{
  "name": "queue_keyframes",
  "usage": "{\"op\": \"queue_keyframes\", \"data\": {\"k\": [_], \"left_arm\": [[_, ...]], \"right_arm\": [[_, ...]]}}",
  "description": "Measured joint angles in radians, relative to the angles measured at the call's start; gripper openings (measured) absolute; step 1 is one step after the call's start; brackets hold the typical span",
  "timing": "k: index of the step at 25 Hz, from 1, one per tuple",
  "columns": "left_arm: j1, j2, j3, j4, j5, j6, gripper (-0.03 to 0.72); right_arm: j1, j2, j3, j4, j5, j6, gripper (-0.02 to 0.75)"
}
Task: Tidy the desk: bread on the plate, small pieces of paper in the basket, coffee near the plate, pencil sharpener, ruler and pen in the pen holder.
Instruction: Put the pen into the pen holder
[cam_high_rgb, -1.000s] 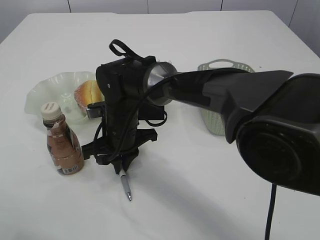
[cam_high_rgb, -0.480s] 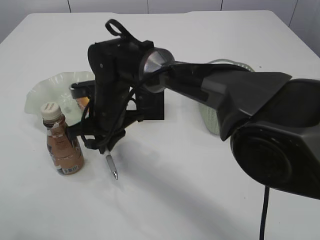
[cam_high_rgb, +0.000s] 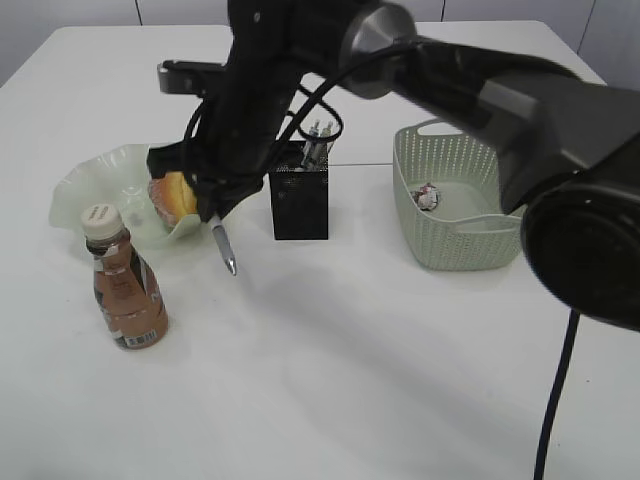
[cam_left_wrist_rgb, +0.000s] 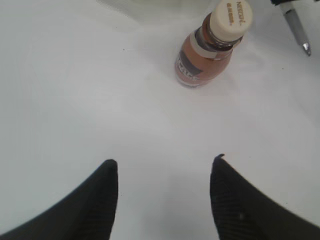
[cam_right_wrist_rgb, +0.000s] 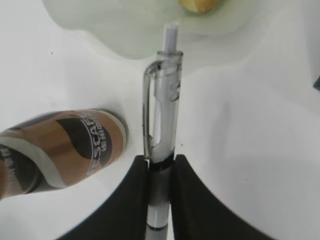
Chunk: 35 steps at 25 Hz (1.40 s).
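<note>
Clamped between the right gripper's (cam_high_rgb: 216, 212) black fingers, a grey ballpoint pen with a clear clip (cam_high_rgb: 225, 247) hung tip-down above the white table (cam_high_rgb: 350, 380) in the exterior view, between the pale green wavy-edged glass plate (cam_high_rgb: 75, 190) and the black mesh pen holder (cam_high_rgb: 299, 202); the arm hid part of the holder and of the golden bread roll (cam_high_rgb: 172, 195) lying on the plate. What stood in the holder was hard to make out. A crumpled scrap of paper (cam_high_rgb: 427, 197) lay in the pale green plastic basket (cam_high_rgb: 455, 250). A brown coffee bottle with a cream cap (cam_high_rgb: 123, 281) stood just in front of the plate. From the left wrist, the left gripper (cam_left_wrist_rgb: 164, 172) was open and empty above bare table, the bottle beyond it and the pen cut off at the top edge. From the right wrist, the jaws pinched the pen's barrel, the bottle at left and the plate behind.
</note>
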Motion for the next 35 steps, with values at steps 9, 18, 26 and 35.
{"op": "queue_keyframes", "data": {"k": [9,18,26,35], "left_arm": [[0.000,0.000,0.000,-0.004,0.000,0.000,0.433],[0.000,0.000,0.000,-0.006,-0.002,0.000,0.433],[0.000,0.000,0.000,-0.008,-0.010,0.000,0.433],[0.000,0.000,0.000,-0.008,-0.016,0.000,0.433]], "right_arm": [[-0.117,-0.137,0.011,0.049,0.005,-0.071,0.071],[-0.192,-0.216,0.210,0.097,0.006,-0.143,0.071],[-0.208,-0.276,0.377,0.137,0.006,-0.253,0.070],[-0.339,-0.282,0.405,0.336,-0.109,-0.444,0.070]]}}
